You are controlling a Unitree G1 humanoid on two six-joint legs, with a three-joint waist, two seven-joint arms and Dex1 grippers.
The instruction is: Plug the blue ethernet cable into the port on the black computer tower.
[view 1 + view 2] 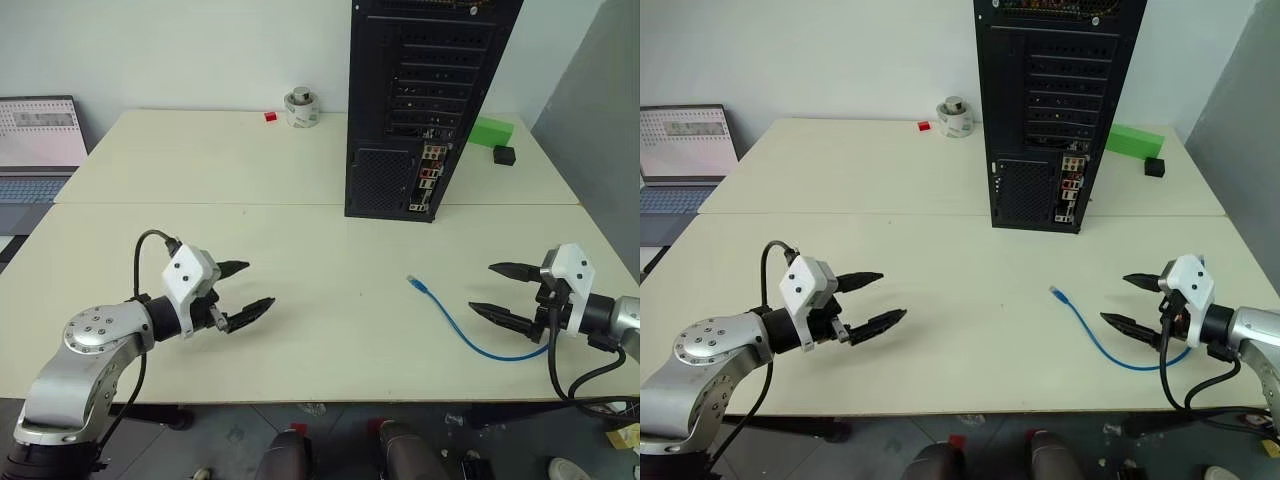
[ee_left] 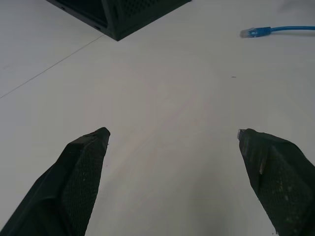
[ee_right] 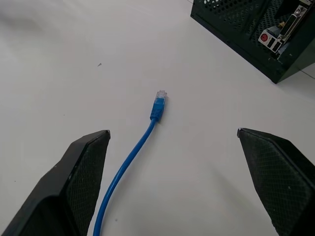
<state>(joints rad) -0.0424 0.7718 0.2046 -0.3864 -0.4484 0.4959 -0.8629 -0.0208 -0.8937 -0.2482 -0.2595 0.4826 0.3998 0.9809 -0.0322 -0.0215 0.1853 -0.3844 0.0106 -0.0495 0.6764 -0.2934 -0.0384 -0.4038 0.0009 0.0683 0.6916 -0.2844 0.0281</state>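
The blue ethernet cable [image 1: 465,328] lies curved on the cream table [image 1: 300,260] at the right, its clear plug [image 3: 160,97] pointing toward the tower. The black computer tower [image 1: 420,100] stands upright at the back centre, its rear panel with coloured sockets [image 1: 430,178] facing me. My right gripper [image 1: 503,291] hovers open just right of the cable, holding nothing. My left gripper [image 1: 242,290] is open over bare table at the left, far from the cable. The cable's far end runs under the right gripper.
A laptop [image 1: 40,140] sits at the far left. A tape roll [image 1: 301,107] and a small red piece [image 1: 270,117] lie behind the tower's left side. A green block [image 1: 490,131] and a small black cube [image 1: 504,154] rest at its right.
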